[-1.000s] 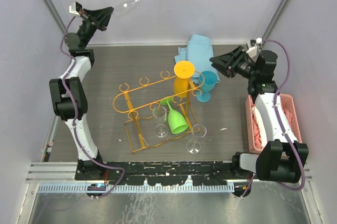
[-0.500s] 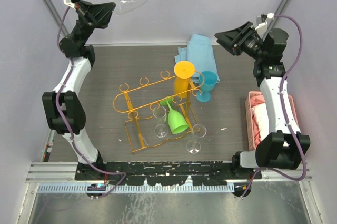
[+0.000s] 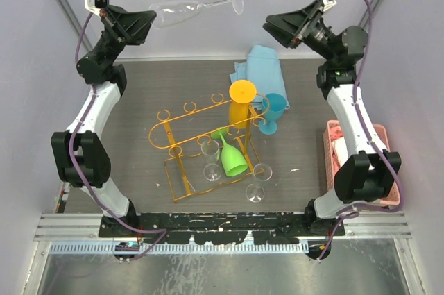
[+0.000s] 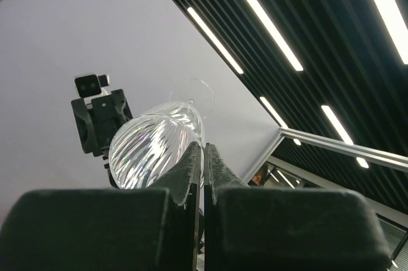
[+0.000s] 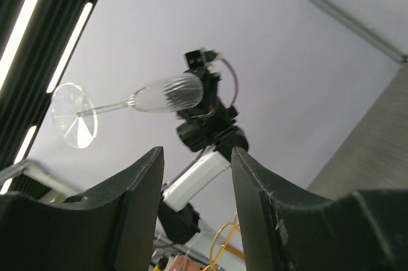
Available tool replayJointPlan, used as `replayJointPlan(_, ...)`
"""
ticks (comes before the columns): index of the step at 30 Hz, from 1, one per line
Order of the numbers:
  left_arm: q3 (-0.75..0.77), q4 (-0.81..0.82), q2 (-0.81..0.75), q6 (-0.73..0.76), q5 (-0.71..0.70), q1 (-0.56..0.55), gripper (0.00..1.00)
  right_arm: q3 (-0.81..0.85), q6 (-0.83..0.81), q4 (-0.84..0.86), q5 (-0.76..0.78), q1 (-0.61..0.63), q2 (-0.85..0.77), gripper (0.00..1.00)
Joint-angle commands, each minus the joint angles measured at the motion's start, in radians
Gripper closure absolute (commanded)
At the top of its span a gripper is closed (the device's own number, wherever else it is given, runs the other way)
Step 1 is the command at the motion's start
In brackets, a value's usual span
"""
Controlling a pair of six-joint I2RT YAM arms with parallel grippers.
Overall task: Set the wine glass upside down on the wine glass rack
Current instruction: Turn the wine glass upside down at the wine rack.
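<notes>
Holding the wine glass (image 3: 191, 10) by the bowl rim only: your left pincer (image 3: 150, 20) is clamped on it at the upper left of the frame, glass lying level in the air, foot toward top centre. Right pincer (image 3: 274, 28) is half open, carrying nothing, upper right, facing the foot. Risks, my read: thin rim grip on ribbed glass, so a fast swing could slip or crack it. If you hand over, close on the stem before releasing. The rack (image 3: 182, 123) sits mid-frame on the tabletop (image 3: 152, 87), other glasses (image 3: 234, 159) crowding its right end; aim for the bare left hooks or you'll knock them.
</notes>
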Motion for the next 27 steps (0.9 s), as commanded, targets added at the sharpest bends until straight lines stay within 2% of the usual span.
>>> replayJointPlan(1, -0.001, 0.043, -0.062, -0.07, -0.01, -0.017, 1.0, 0.122, 0.229, 0.374, -0.045, 0.082, 0.029, 0.48)
replayJointPlan(12, -0.036, 0.043, -0.089, -0.076, -0.052, -0.039, 1.0, 0.205, 0.681, 0.949, 0.126, 0.168, 0.185, 0.48)
replayJointPlan(21, -0.045, 0.043, -0.113, -0.076, -0.066, -0.061, 1.0, 0.226, 0.645, 0.895, 0.118, 0.201, 0.198, 0.48)
replayJointPlan(27, -0.062, 0.042, -0.118, -0.071, -0.069, -0.077, 1.0, 0.3, 0.643, 0.861, 0.124, 0.219, 0.228, 0.49)
